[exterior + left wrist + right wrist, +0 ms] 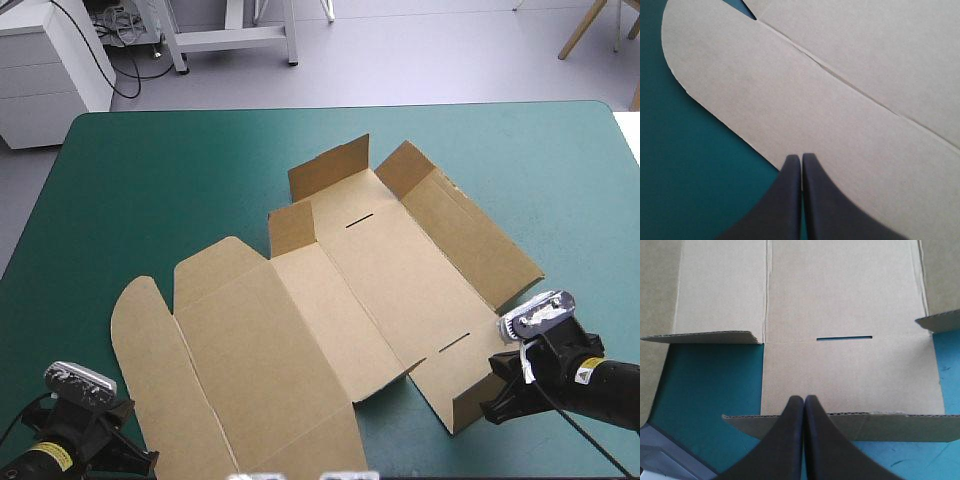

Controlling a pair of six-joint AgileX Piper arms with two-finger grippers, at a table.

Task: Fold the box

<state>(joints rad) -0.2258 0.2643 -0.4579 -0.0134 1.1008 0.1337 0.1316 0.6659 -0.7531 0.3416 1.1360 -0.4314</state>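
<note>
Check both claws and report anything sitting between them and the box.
Nothing visible does. The left claw, shut, is over the rounded flap of the box. The right claw, shut, is at the raised edge of the near-right flap.

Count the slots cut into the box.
2. One slot sits in the box toward the table's far edge; the other lies nearer the right gripper. Raised flaps might hide more.
</note>
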